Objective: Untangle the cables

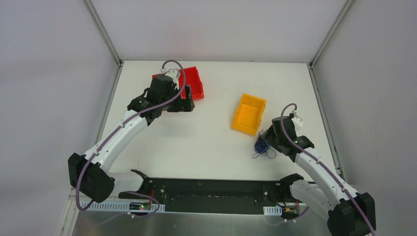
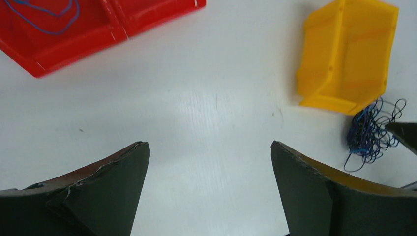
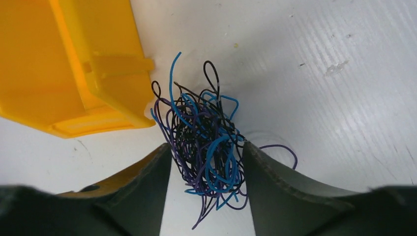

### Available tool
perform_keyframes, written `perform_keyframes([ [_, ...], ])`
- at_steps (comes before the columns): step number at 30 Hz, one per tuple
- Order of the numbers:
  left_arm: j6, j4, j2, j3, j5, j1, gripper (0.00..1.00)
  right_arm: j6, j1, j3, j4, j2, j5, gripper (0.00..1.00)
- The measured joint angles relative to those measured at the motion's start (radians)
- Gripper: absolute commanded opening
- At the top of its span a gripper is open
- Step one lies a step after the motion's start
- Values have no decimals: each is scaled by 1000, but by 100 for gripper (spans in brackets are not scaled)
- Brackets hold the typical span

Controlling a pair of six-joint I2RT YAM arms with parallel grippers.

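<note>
A robot's right claw (image 3: pixel 205 144) is lowered over a tangle of cables (image 3: pixel 201 125): thin blue, black and purplish wires knotted into a small clump on the white desk (image 2: pixel 206 88). The clump lies just beside the near corner of a yellow bin (image 3: pixel 59 73). The claw's two fingers stand partly apart on either side of the clump and touch its edges; whether they already pinch it cannot be told.

The left claw (image 2: pixel 209 143) is spread wide and holds nothing. It hovers well apart from the tangle, near a red bin (image 2: pixel 152 14) in which a single blue wire (image 2: pixel 56 33) lies loose.

The main risk is that the right claw closes on the whole clump rather than on one strand. Lifting would then raise the knot intact or pull it tighter. Loose loops trail outside the fingers and could snag on the yellow bin's corner and drag it. With nothing pinning the clump, pulling one wire would likely drag the rest along.
</note>
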Motion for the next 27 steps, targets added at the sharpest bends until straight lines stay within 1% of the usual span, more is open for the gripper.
perform_keyframes([
  [1,-6,10,-19,-38,2,-10,97,2,-7,0,10,19,-10,49],
  [3,-22,34,-54,-119,8,-26,96,7,-12,-1,31,60,-24,30],
  [4,-32,39,-70,-156,13,-31,96,10,-12,-1,40,79,-27,22],
  [6,-43,53,-93,-209,23,-32,96,19,-12,-1,55,108,-34,2],
  [7,-46,55,-104,-227,30,-32,96,22,-13,-1,60,119,-38,0],
  [11,-48,68,-154,-274,38,-32,95,31,-11,0,58,131,-77,0],
  [14,-47,80,-193,-287,43,-32,96,47,20,6,32,122,-108,0],
  [18,-42,107,-231,-298,68,-32,97,96,135,21,-23,53,-158,0],
  [21,-42,145,-259,-326,96,-32,98,137,228,32,-13,11,-235,0],
  [24,-43,179,-261,-352,127,-32,97,161,319,50,60,26,-305,0],
  [27,-47,201,-254,-370,151,-32,97,159,397,97,152,104,-346,0],
])
